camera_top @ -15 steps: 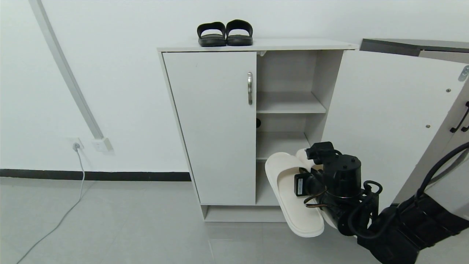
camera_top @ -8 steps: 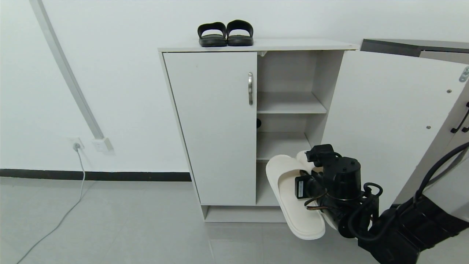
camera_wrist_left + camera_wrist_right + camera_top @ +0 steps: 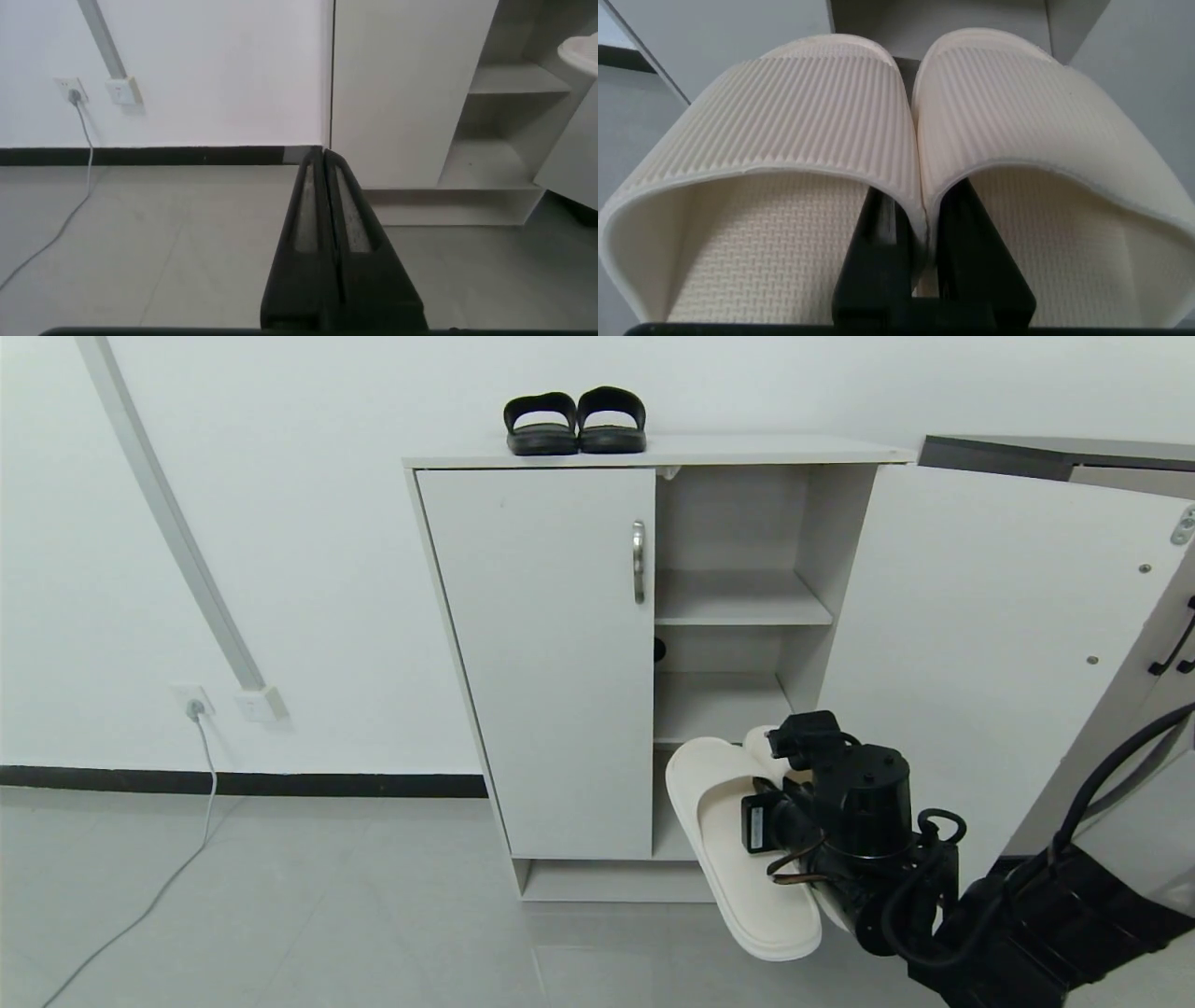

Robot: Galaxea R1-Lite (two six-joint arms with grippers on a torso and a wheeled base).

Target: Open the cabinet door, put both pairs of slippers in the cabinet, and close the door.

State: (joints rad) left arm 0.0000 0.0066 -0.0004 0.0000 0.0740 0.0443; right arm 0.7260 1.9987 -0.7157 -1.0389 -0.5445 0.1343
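In front of the cabinet (image 3: pixel 532 663), on its open right side, head view: the right gripper (image 3: pixel 780 803) carries the white slippers (image 3: pixel 738 868) as a pair. Toes point at the opening and heels hang down toward me. They sit about level with the bottom compartment (image 3: pixel 674 835), near its front edge; I can't tell whether the toes have crossed it. The right door (image 3: pixel 980 644) is swung wide to the right and the left door (image 3: pixel 541 653) is closed. The black slippers (image 3: pixel 574 422) sit side by side on the cabinet top, untouched.

Left wrist view: the left gripper (image 3: pixel 325 201) has its fingers pressed together with nothing between them. It hangs low over the floor (image 3: pixel 168 243), left of the cabinet and well apart from it.

Right wrist view: the fingers are clamped on the two inner strap edges where the white slippers meet, one pinch holding both. The cabinet interior lies straight ahead past the toes.

My read: the placing of pair one is in progress. To do it well I'd level the wrist so the soles come flat and steer between the left door's edge and the right side panel. I'd push deep enough that the heels clear the door line, lower until the soles touch, and only then unclamp. The pinch is narrow, so I'd go slowly; a bump on the shelf edge could twist one slipper out.
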